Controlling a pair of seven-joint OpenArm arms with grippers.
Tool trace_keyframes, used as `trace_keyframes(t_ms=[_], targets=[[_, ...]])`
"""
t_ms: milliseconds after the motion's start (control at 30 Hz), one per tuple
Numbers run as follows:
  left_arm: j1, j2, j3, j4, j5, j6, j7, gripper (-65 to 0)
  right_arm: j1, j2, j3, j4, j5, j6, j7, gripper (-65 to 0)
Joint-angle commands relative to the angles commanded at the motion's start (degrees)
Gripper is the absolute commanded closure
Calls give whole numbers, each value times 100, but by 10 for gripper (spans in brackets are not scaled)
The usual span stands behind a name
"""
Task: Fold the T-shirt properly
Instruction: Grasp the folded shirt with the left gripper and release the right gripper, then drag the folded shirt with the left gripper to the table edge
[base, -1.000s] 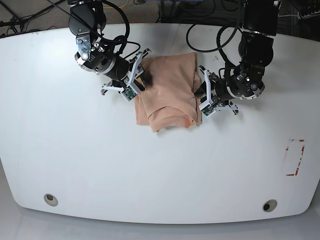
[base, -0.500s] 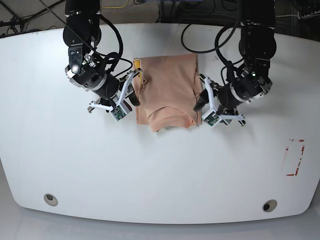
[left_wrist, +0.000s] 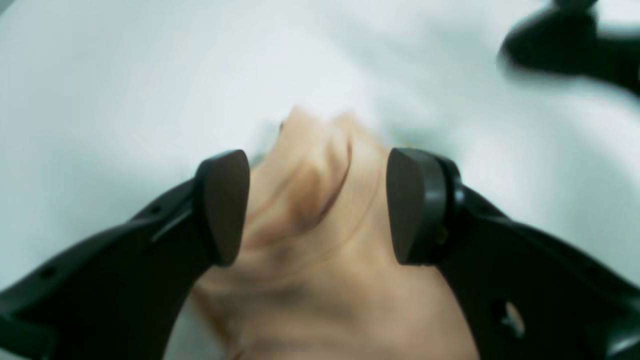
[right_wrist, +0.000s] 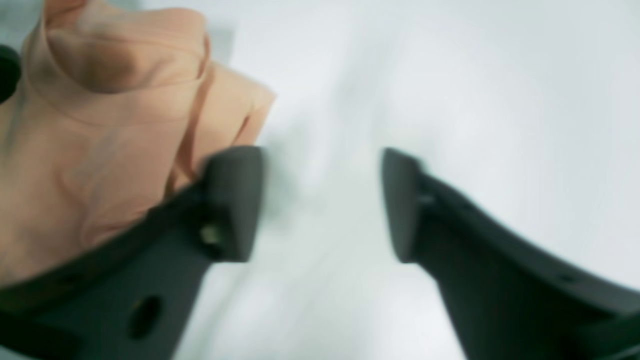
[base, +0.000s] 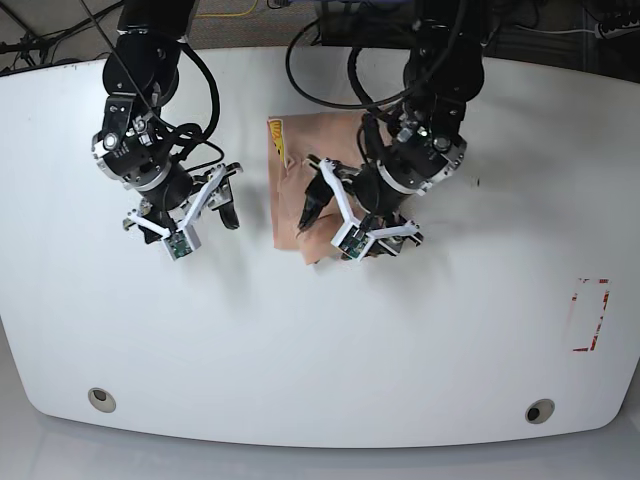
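The T-shirt (base: 300, 170) lies folded into a narrow peach bundle on the far middle of the white surface (base: 320, 340), with a bit of yellow print showing at its far left corner in the base view. The left tool (base: 322, 200) hangs directly over the shirt's near half, covering much of the cloth; in the left wrist view its two dark pads (left_wrist: 222, 205) stand apart with wrinkled peach fabric (left_wrist: 320, 240) seen between and below them, but the blur does not let me tell whether the pads touch the cloth, and nothing is pinched. The right tool (base: 222, 200) sits off to the side of the shirt, over bare surface and clear of the fabric. In the right wrist view its fingers (right_wrist: 235, 200) are spread wide with only white surface between them, and the shirt's folded edge (right_wrist: 110, 125) shows beside and beyond one finger. A small red-and-white marking (base: 590, 315) lies on the surface well away from the shirt.
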Motion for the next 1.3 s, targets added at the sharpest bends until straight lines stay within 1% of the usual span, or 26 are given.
trace_keyframes(t_ms=[33, 100, 133, 167, 200, 233, 300, 333, 367, 400, 433, 567, 633, 700, 867, 933, 967, 1100, 1167, 1200, 1233, 1267, 1300], targets=[[88, 0, 141, -62, 88, 220, -246, -408, 0, 0, 70, -9, 0, 0, 0, -487], [237, -26, 352, -167, 264, 607, -607, -408, 0, 0, 211, -26, 0, 0, 0, -488], [316, -62, 484, -246, 387, 862, -818, -408, 9, 0, 334, -35, 0, 9, 0, -488], [360, -79, 545, -281, 440, 976, -914, -408, 9, 0, 369, -35, 0, 18, 0, -488], [431, -123, 668, -352, 545, 1231, -1108, -408, 9, 0, 431, -35, 0, 35, 0, -488], [510, -149, 809, -440, 668, 1547, -1336, -410, 9, 0, 475, -35, 0, 35, 0, -488], [607, -264, 967, -545, 844, 1916, -1565, -410, 9, 0, 492, -35, 0, 35, 0, -488], [659, -325, 1073, -633, 932, 2189, -1688, -410, 9, 0, 501, -35, 0, 35, 0, -488], [686, -352, 1108, -677, 967, 2330, -1741, -410, 9, 0, 501, -35, 0, 35, 0, -488], [721, -396, 1178, -747, 985, 2541, -1820, -410, 9, 0, 501, -35, 0, 35, 0, -488], [730, -422, 1248, -835, 985, 2690, -1881, -410, 9, 0, 501, -44, 0, 35, 0, -488], [730, -571, 1459, -1275, 958, 3068, -2084, -410, -9, 0, 501, -44, 0, 44, 0, -488], [703, -598, 1538, -1565, 958, 3191, -2198, -410, -9, 0, 501, -44, 0, 44, 0, -488], [695, -598, 1574, -1829, 958, 3235, -2295, -410, -9, 0, 501, -44, 0, 44, 0, -488], [686, -607, 1538, -2382, 958, 3226, -2409, -410, 0, -9, 501, -44, 0, 44, 0, -488], [686, -686, 1468, -2435, 958, 3226, -2409, -410, -9, -9, 501, -44, 0, 44, 0, -488], [686, -791, 1380, -2453, 958, 3226, -2409, -410, -9, -9, 501, -44, 0, 44, 0, -488], [686, -1029, 1134, -2453, 949, 3182, -2409, -410, -9, 0, 501, -44, 0, 53, 0, -488], [695, -1284, 993, -2409, 941, 2998, -2409, -410, -9, 0, 501, -44, 0, 53, 0, -488], [703, -1451, 888, -2391, 941, 2848, -2409, -410, -18, 0, 501, -35, 0, 53, 0, -488], [712, -1521, 818, -2356, 941, 2769, -2409, -410, -18, 0, 501, -35, 0, 53, 0, -488], [721, -1688, 651, -2330, 941, 2567, -2409, -410, -26, 0, 501, -35, 0, 53, 0, -488], [721, -1767, 545, -2330, 941, 2444, -2409, -410, -26, 0, 501, -35, 0, 53, 0, -488]])
